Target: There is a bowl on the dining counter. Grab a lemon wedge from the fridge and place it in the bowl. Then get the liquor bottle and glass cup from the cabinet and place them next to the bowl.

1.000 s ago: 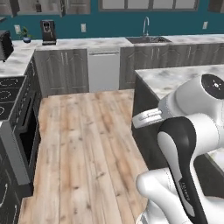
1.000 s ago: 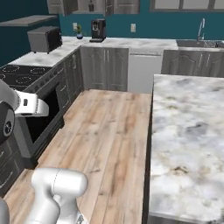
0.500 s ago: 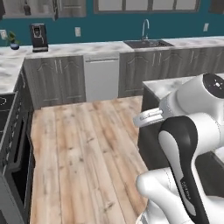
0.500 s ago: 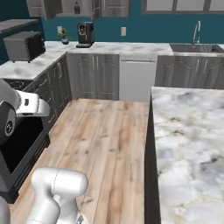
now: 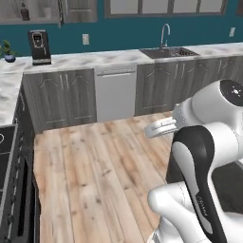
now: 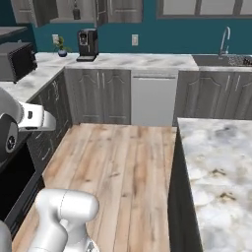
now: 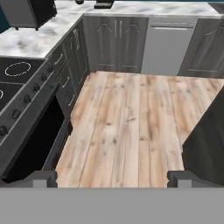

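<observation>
Wood plank floor (image 5: pixel 95 175) underfoot, pale and knotty, running up to a row of grey cabinets (image 6: pixel 103 96) under a marbled white counter (image 6: pixel 133 60). Teal wall (image 6: pixel 162 37) behind. One white dishwasher (image 5: pixel 115 95) set between the cabinet doors, one sink (image 5: pixel 171 51) with one curved tap (image 5: pixel 163 34) further right. One black coffee machine (image 6: pixel 87 44) on the counter, one small potted plant (image 6: pixel 61 47) just beside it. One dark microwave (image 6: pixel 17 60) at the left corner of the right base view. One black stove (image 7: pixel 17 87) along the left side in the hand view, two ring burners visible, a line of knobs along its front edge. Marble island top (image 6: pixel 219 182) at right, bare where it can be seen. Gripper (image 7: pixel 112 178) spread wide with nothing between the fingertips (image 7: pixel 41 178), pointing down over open floor. Bowl, lemon wedge and cup: whereabouts impossible to tell from here.
</observation>
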